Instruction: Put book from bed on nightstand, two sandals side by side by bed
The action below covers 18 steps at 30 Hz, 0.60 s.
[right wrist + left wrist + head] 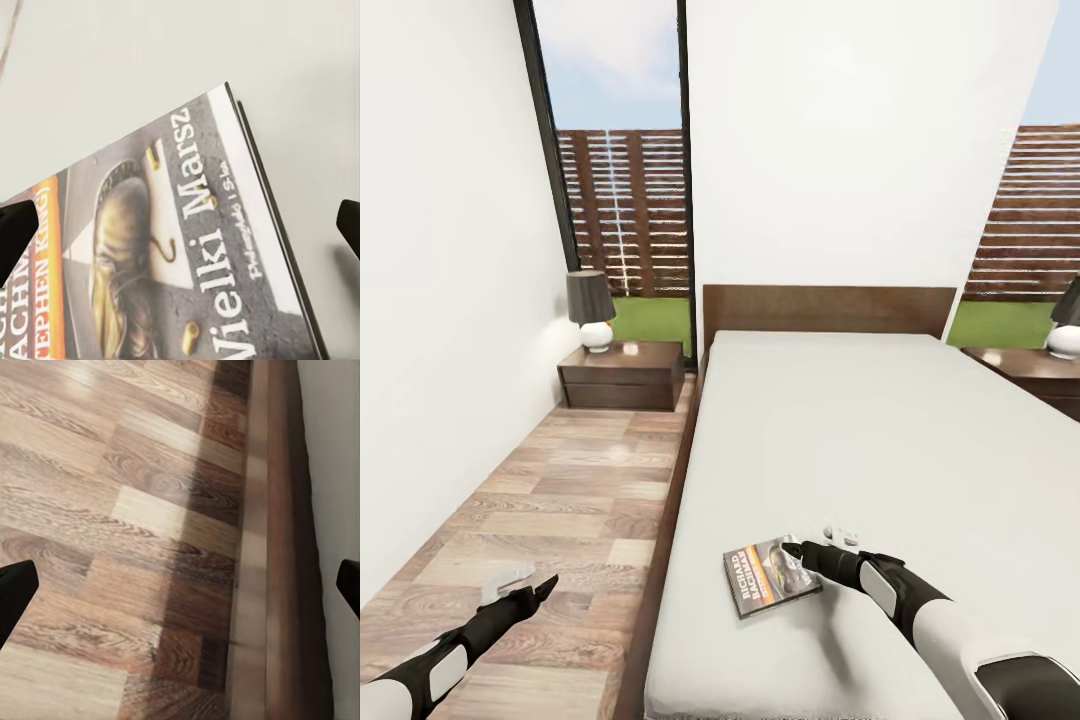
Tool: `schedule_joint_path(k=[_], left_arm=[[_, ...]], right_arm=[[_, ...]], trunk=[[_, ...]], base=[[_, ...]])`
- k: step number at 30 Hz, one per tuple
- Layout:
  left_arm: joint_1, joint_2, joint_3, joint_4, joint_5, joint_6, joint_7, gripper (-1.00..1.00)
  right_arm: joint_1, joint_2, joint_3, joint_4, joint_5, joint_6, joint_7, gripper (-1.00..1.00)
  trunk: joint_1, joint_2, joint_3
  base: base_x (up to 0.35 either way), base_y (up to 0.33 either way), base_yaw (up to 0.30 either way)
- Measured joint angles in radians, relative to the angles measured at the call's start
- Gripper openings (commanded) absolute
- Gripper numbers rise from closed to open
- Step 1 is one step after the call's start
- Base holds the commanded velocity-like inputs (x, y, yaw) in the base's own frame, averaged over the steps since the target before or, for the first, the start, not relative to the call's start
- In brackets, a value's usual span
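Your right tool hangs wide open over the book, which lies flat on the bed at lower centre; close too shallow and the thin cover may slide away instead of lifting.

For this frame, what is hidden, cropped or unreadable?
- Book: head view, its far corner is covered by the right hand; right wrist view, the cover runs off the picture's edges.
- Right nightstand: head view, cropped by the edge.
- Bed: left wrist view, its frame is blurred.
- Sandals: whereabouts cannot be told.
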Motion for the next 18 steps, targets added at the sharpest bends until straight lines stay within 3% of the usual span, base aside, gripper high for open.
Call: schedule_joint_path(k=[12,18], left_arm=[[0.000,-0.001,0.001,0.000,0.000,0.000,0.000,1.00],[0.000,-0.003,0.001,0.001,0.000,0.000,0.000,1.00]], right_arm=[[0.000,0.000,0.000,0.000,0.000,0.000,0.000,1.00],[0.000,0.000,0.000,0.000,0.000,0.000,0.000,1.00]], trunk=[[0.008,-0.014,-0.006],[0.008,-0.014,-0.006]], base=[[0.000,0.000,0.000],[0.000,0.094,0.000]])
